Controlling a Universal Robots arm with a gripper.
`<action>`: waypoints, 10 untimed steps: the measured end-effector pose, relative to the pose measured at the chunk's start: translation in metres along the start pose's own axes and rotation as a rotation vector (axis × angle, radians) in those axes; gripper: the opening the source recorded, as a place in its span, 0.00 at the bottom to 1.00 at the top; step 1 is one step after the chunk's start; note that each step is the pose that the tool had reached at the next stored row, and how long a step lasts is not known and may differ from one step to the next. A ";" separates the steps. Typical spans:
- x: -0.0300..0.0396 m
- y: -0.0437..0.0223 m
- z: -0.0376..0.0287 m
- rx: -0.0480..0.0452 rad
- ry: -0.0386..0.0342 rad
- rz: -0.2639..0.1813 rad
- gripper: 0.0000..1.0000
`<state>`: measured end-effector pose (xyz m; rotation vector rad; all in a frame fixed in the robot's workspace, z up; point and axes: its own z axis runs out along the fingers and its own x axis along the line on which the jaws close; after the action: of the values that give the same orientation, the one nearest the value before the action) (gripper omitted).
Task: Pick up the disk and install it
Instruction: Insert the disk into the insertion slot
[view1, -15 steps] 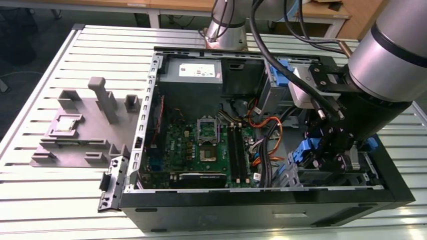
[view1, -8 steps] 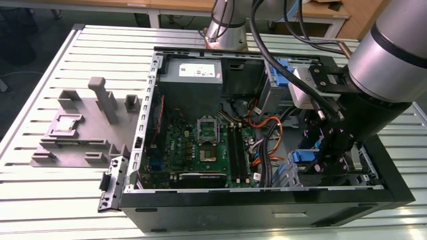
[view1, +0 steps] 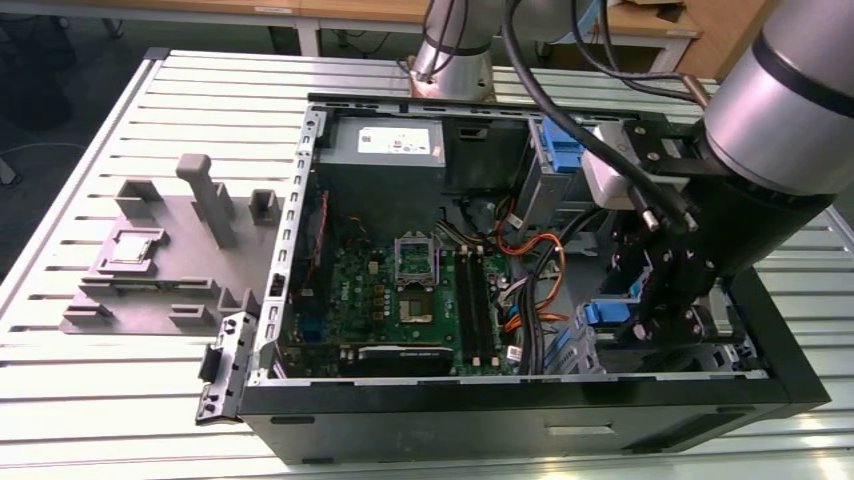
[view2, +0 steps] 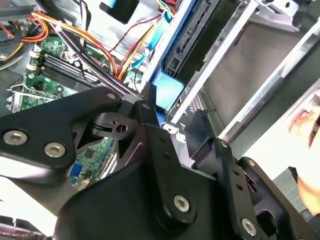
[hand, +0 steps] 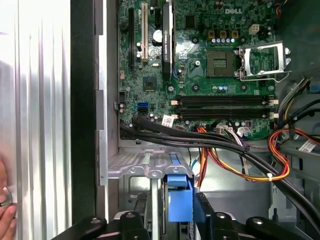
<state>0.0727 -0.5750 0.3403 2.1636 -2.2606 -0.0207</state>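
While fingers (hand: 207, 216) stand open around the disk (hand: 179, 197), at drive cage (hand: 130, 165), inside open computer case (view1: 534, 420).

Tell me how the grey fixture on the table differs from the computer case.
Colour: the grey fixture is pale grey; the computer case is black. Size: the case is far larger than the fixture. Build: the case lies open, showing a motherboard and cables; the fixture is a low base with upright posts. Both rest on the slatted table.
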 end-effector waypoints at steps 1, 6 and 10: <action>0.0000 0.0001 -0.0029 -0.0001 0.0002 0.000 0.50; 0.0000 0.0001 -0.0070 -0.0002 -0.0002 0.000 0.42; 0.0000 0.0001 -0.0071 -0.0003 0.0000 0.000 0.24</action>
<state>0.0727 -0.5750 0.3474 2.1635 -2.2604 -0.0210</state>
